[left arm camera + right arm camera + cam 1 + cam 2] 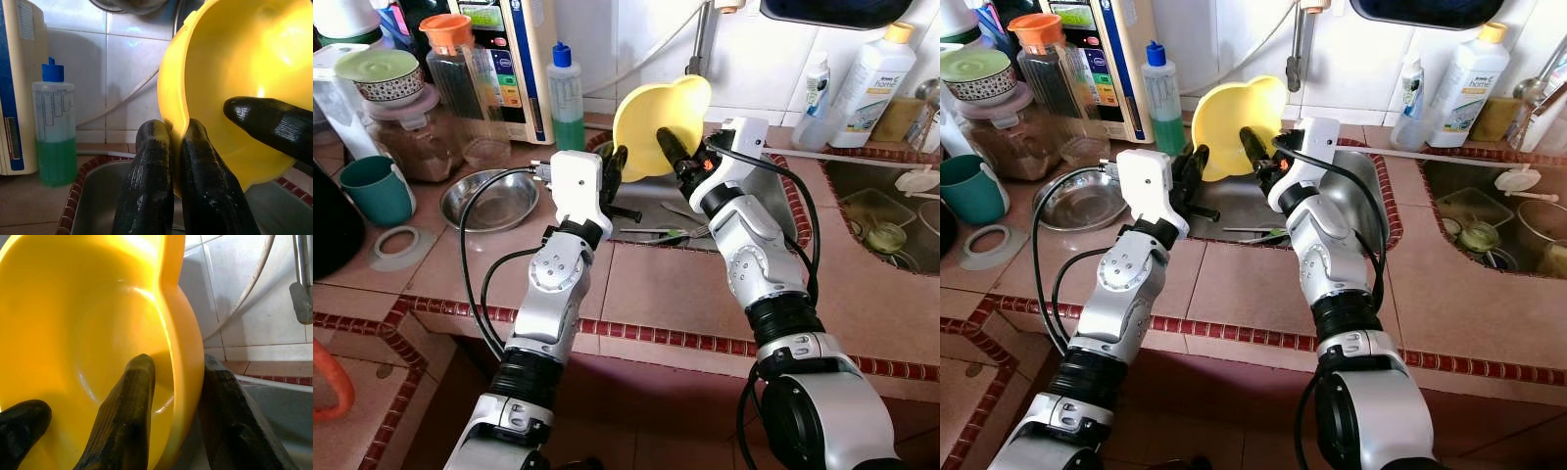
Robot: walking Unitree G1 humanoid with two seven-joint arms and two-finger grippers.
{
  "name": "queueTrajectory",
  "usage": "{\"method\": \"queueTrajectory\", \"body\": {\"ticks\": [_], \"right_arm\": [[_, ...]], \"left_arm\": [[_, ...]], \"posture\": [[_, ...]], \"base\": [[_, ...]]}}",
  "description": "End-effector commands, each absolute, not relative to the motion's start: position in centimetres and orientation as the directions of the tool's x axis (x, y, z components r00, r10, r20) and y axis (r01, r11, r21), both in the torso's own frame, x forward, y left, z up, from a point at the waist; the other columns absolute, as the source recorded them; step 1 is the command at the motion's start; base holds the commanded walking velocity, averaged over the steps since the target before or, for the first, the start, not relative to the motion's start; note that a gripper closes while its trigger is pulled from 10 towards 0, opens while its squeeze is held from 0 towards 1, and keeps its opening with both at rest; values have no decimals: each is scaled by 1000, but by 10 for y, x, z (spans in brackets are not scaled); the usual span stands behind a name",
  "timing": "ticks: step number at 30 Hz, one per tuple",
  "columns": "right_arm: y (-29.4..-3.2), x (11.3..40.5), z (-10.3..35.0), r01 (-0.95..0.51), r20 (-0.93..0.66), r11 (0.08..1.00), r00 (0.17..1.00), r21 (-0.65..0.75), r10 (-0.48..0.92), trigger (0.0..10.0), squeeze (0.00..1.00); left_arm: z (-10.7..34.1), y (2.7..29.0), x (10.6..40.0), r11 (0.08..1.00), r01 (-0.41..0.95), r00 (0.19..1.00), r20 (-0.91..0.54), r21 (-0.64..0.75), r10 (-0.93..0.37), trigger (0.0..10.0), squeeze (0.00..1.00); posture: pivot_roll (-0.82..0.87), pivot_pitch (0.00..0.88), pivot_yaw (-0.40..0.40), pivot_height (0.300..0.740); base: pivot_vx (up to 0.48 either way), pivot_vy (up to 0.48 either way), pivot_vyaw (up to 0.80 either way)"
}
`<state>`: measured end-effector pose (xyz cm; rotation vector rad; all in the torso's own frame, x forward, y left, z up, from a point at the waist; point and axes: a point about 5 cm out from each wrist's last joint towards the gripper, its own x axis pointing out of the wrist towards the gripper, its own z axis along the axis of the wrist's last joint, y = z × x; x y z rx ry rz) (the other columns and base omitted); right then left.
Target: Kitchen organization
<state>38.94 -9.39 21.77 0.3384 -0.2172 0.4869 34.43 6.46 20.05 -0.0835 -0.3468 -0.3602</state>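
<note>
while both arms reach over the sink [783, 186], the yellow bowl [656, 113] stands on edge between them, its hollow facing the robot. the left gripper [176, 161] has its fingers pinched shut on the bowl's lower rim; the right gripper [181, 396] stands open around the opposite rim, one finger inside, one behind. each wall sits right in the jaws, so either arm could carry it, i'd say.
</note>
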Motion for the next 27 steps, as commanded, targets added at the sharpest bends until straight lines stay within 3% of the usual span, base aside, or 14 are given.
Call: {"method": "queueTrajectory", "body": {"ticks": [1,2,8,9,11,12,13,27], "right_arm": [[-99,394,228,-456,300,847,877,272,376,0,0],[-99,394,228,-457,300,847,877,273,376,0,0],[-98,394,228,-457,302,846,876,274,375,0,0],[-99,394,228,-455,304,847,877,275,373,0,0],[-99,394,229,-455,305,847,877,275,371,0,0],[-99,394,229,-453,306,848,878,276,369,0,0],[-99,394,229,-450,307,848,879,279,366,0,0],[-102,397,227,-398,289,872,903,283,318,0,0]], "left_arm": [[202,54,340,913,408,850,353,26,-390,6392,0],[201,54,340,912,409,852,349,23,-391,10000,0],[199,55,341,918,395,861,339,19,-378,10000,0],[199,56,341,919,395,862,338,17,-377,10000,369],[200,56,341,918,396,862,338,15,-377,10000,369],[200,56,341,919,395,863,338,13,-376,10000,961],[200,56,341,919,395,863,339,11,-375,10000,1000],[203,59,342,918,395,859,353,2,-371,10000,1000]], "posture": [[19,43,15,740],[19,43,14,740],[20,44,15,740],[20,43,16,740],[20,43,16,740],[20,44,18,740],[20,44,18,740],[27,47,14,740]], "base": [[0,0,0],[0,0,0],[0,0,0],[0,0,0],[0,0,0],[0,0,0],[0,0,0],[0,0,0]]}}
